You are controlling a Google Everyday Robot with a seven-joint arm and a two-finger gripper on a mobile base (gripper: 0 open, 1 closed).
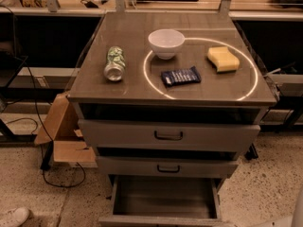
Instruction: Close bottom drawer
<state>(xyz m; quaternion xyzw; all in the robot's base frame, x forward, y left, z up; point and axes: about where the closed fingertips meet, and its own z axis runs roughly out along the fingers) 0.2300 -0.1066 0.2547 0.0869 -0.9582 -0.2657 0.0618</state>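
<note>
The bottom drawer (163, 200) is pulled out at the foot of the grey cabinet, showing its plain grey inside. Its flat front (161, 220) lies along the lower edge of the view. Above it, the middle drawer (142, 166) and the top drawer (123, 134) each carry a dark loop handle and stick out slightly. My gripper is out of view. Only a pale piece of my arm (286, 221) shows in the bottom right corner, to the right of the open drawer and apart from it.
On the cabinet top (132, 86) lie a tipped green can (114, 64), a white bowl (166, 42), a blue packet (181, 76) and a yellow sponge (222, 59). A cardboard box (61, 131) and a cable (47, 167) sit on the floor at left. A white shoe (14, 216) shows at bottom left.
</note>
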